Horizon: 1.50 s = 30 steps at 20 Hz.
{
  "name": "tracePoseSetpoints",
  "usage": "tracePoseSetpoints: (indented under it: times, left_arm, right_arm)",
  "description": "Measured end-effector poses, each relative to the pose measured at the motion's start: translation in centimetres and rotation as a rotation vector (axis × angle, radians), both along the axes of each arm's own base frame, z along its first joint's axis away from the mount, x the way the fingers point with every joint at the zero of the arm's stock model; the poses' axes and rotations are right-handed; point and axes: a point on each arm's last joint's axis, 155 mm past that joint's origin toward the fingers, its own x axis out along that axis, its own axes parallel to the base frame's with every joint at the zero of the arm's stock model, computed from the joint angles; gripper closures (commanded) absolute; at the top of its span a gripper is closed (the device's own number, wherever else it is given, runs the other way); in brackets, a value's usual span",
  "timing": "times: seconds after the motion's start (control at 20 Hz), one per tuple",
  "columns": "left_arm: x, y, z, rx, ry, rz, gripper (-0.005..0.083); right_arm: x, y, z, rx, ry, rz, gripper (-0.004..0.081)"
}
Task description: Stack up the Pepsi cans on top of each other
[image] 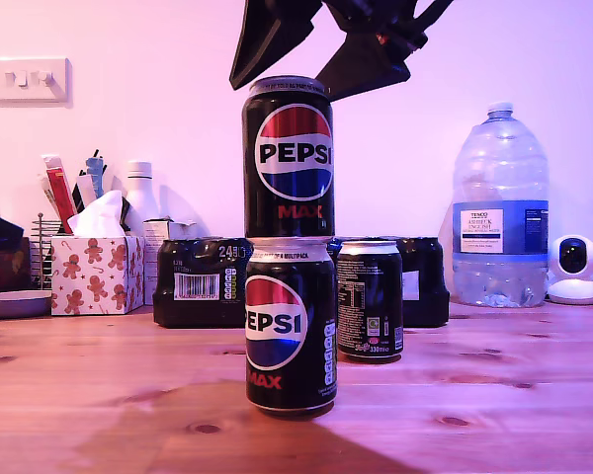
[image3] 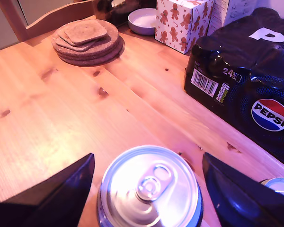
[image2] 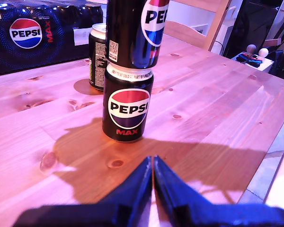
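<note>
**Two Pepsi cans stacked, a third alone behind**

On the wooden table (image: 514, 395) a bottom Pepsi can (image: 290, 326) stands upright near the exterior view's centre, and a top Pepsi can (image: 288, 158) sits upright on its lid, logo facing the camera. A third Pepsi can (image: 370, 299) stands alone farther back, just to the exterior view's right of the stack, its small print showing.

My second gripper (image3: 146, 189) hangs above the top can with its jaws spread wide on either side of the silver lid, not touching it. My first gripper (image2: 153, 163) sits low over the table on the near side of the stack, fingertips pressed together with nothing between them.

Behind the cans lies a shrink-wrapped multipack (image: 200, 281); a water bottle (image: 500, 207) stands far on the exterior view's right and a gingerbread tissue box (image: 96, 274) on its left.
</note>
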Motion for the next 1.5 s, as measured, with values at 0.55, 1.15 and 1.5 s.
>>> tracePoseSetpoints:
  times: [0.55, 1.15, 1.5]
  left_arm:
    - [0.0, 0.0, 0.0, 0.0, 0.0, 0.0, 0.0793]
    - [0.0, 0.0, 0.0, 0.0, 0.0, 0.0, 0.0793]
    - [0.0, 0.0, 0.0, 0.0, 0.0, 0.0, 0.0793]
  right_arm:
    - [0.4, -4.1, 3.0, -0.034, -0.083, -0.094, 0.0114]
    - [1.4, -11.7, -2.0, -0.215, 0.098, -0.257, 0.0118]
    - [2.0, -11.9, -1.5, -0.209, 0.07, -0.281, 0.0105]
